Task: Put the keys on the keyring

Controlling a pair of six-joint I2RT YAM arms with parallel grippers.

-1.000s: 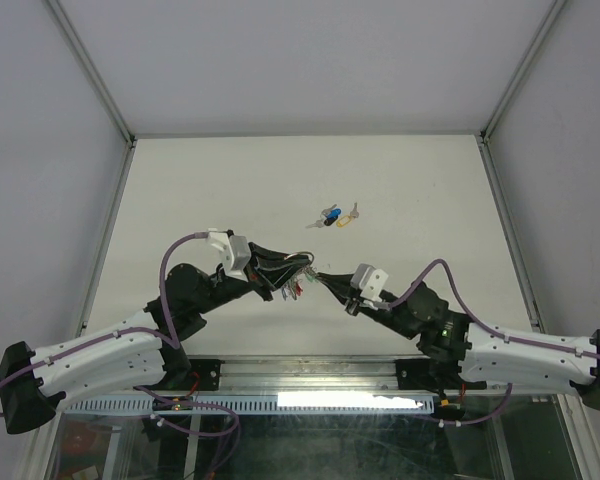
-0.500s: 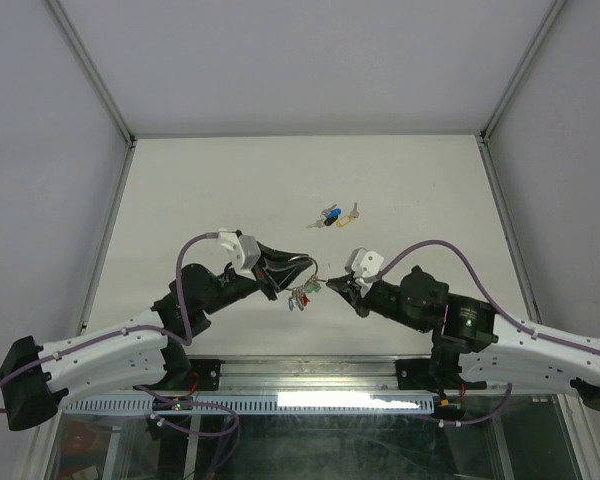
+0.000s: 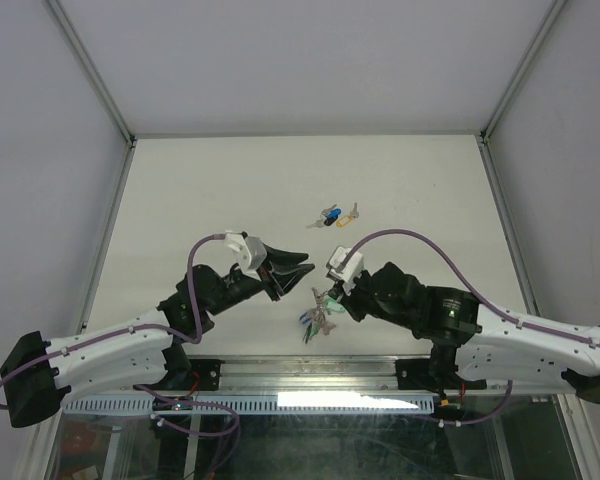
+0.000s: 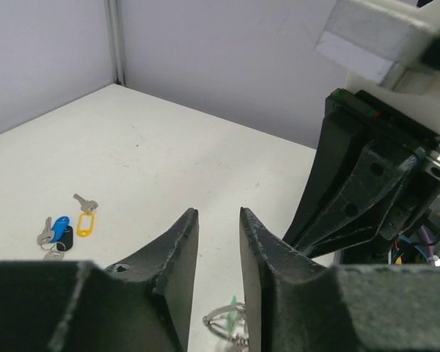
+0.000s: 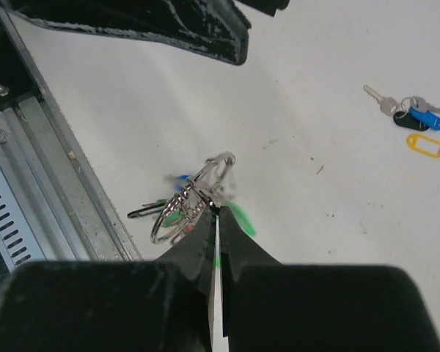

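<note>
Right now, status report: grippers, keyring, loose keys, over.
Left gripper open, empty. Right gripper shut on keyring. Loose keys clustered on table beyond both grippers, not on ring. Nothing in the way.

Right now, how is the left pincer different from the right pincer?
The left pincer has a gap between its fingers; the right pincer is squeezed shut. The left pincer holds nothing; the right pincer pinches the keyring, which hangs from it. Both are black and have two fingers.
</note>
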